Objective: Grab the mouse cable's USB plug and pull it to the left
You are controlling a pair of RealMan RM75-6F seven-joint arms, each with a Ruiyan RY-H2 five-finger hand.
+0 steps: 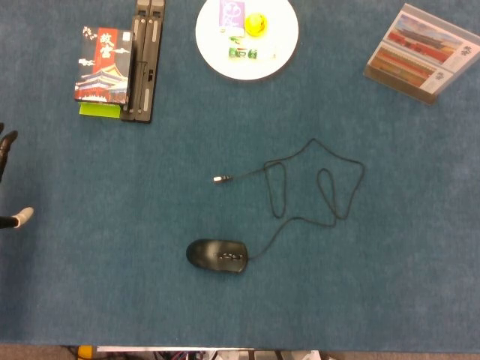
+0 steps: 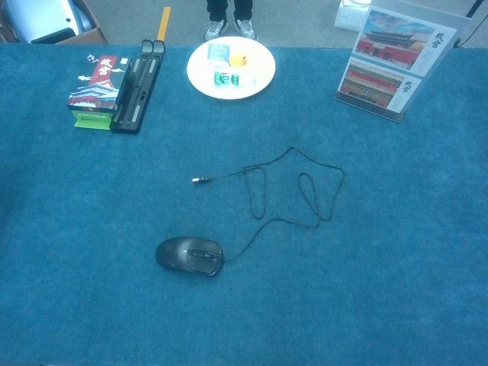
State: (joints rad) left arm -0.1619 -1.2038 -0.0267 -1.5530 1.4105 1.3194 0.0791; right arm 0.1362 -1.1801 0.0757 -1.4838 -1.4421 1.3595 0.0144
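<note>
The USB plug [image 1: 220, 179] lies flat on the blue table cover [image 1: 112, 262], up and a little right of the black mouse [image 1: 217, 256], at the free end of the thin cable [image 1: 330, 187]. It looks tiny, light and rigid, so a fingertip pinch on the metal shell should suit best. The cable, looped loosely right of the mouse, seems limp and likely to trail and uncoil, possibly tugging the mouse. Well left of the mouse, at the frame edge, only fingertips of the left hand [image 1: 9, 180] show, spread apart and empty. The right hand is out of sight.
</note>
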